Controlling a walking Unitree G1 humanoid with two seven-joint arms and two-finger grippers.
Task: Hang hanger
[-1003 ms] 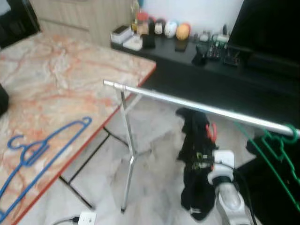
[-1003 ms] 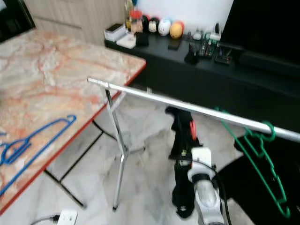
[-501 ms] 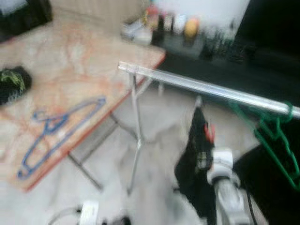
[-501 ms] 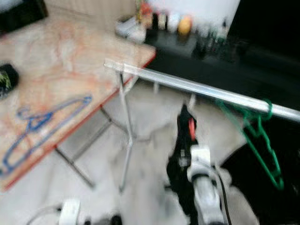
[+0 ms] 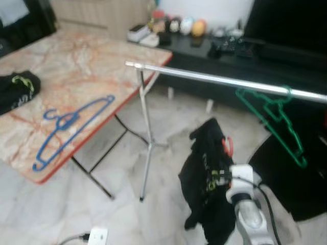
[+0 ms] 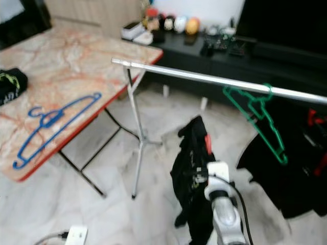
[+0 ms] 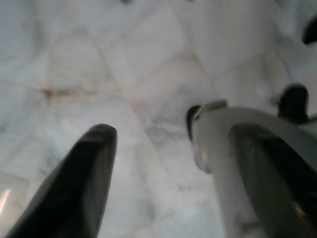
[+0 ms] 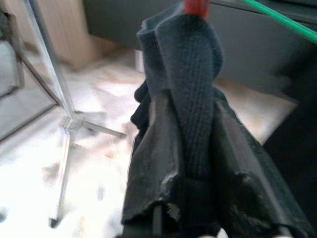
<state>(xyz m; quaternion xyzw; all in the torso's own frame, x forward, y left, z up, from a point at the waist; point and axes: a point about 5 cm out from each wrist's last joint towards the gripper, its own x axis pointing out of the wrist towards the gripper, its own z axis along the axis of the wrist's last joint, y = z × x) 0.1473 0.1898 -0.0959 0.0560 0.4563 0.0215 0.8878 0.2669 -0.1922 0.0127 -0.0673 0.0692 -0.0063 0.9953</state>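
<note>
My right gripper is low in front of me and shut on a black garment. A red hanger tip pokes out of the garment's top. In the right wrist view the dark knit cloth is pinched between the fingers, with the red tip above. A silver rail on a thin stand crosses beyond it. A green hanger hangs on the rail's right part. On the marble table lies a blue hanger. My left gripper hangs over the floor, open.
The marble table with its red edge stands at the left and carries a black cloth. A black TV stand with small items runs along the back. Dark clothes fill the right. Part of my left arm shows over the floor.
The camera has pulled back and shifted, so more of the table and the green hanger show. My right gripper keeps its hold on the black garment.
</note>
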